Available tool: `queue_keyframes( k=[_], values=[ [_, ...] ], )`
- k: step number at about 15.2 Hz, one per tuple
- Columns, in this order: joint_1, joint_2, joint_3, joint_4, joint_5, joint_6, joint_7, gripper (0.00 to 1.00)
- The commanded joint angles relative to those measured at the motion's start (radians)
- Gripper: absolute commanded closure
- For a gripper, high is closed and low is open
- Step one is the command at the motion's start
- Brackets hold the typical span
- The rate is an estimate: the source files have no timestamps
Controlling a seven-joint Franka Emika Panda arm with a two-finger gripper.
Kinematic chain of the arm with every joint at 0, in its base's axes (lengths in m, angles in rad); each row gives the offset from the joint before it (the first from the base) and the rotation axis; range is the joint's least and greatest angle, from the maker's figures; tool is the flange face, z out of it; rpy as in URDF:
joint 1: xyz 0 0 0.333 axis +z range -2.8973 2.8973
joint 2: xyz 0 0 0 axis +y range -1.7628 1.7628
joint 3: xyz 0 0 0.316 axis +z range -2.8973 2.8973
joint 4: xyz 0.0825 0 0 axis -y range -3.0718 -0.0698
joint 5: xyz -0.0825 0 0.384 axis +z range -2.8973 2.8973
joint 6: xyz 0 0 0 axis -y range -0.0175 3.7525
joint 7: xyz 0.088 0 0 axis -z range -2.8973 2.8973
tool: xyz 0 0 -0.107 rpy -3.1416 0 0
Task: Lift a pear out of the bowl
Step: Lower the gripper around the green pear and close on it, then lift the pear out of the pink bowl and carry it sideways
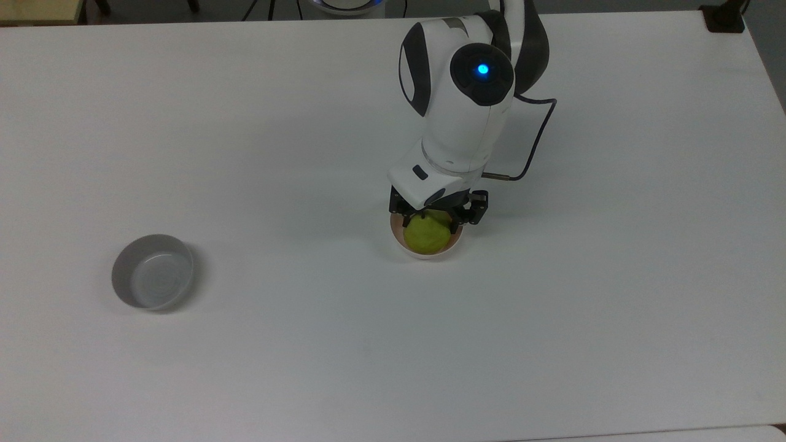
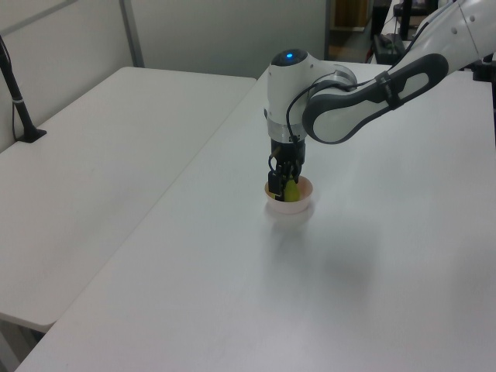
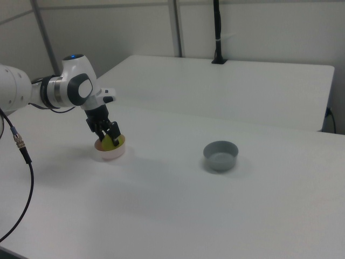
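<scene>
The yellow-green pear point(image 1: 428, 236) sits in the small pink bowl point(image 1: 424, 255) near the middle of the white table. My gripper point(image 1: 430, 224) is lowered into the bowl, open, with one black finger on each side of the pear's upper part. The white hand covers the pear's stem in the top view. In the left view the gripper point(image 2: 284, 190) hangs straight down over the bowl point(image 2: 298, 206), with the pear point(image 2: 292, 191) showing beside the fingers. In the right view the fingers point(image 3: 114, 138) straddle the pear point(image 3: 110, 142) above the bowl point(image 3: 110, 154).
A grey bowl point(image 1: 152, 271) with nothing in it stands far toward the top view's left; it is the grey bowl point(image 3: 220, 155) at the right view's right. A black cable point(image 1: 534, 141) loops off the arm's wrist. A second white table point(image 2: 116, 139) adjoins at the left view's left.
</scene>
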Motion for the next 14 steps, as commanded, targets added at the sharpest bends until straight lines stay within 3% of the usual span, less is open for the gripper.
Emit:
queue_keyframes(
  k=[1, 3, 7, 14],
  values=[
    [0.022, -0.003, -0.023, 0.004, -0.001, 0.012, 0.009, 0.69],
    [0.017, -0.03, -0.023, 0.004, -0.001, 0.009, 0.004, 0.73],
    [-0.016, -0.171, -0.019, -0.007, -0.003, -0.043, -0.007, 0.72],
    [-0.262, -0.358, 0.05, -0.062, -0.009, -0.338, -0.287, 0.72]
  ],
)
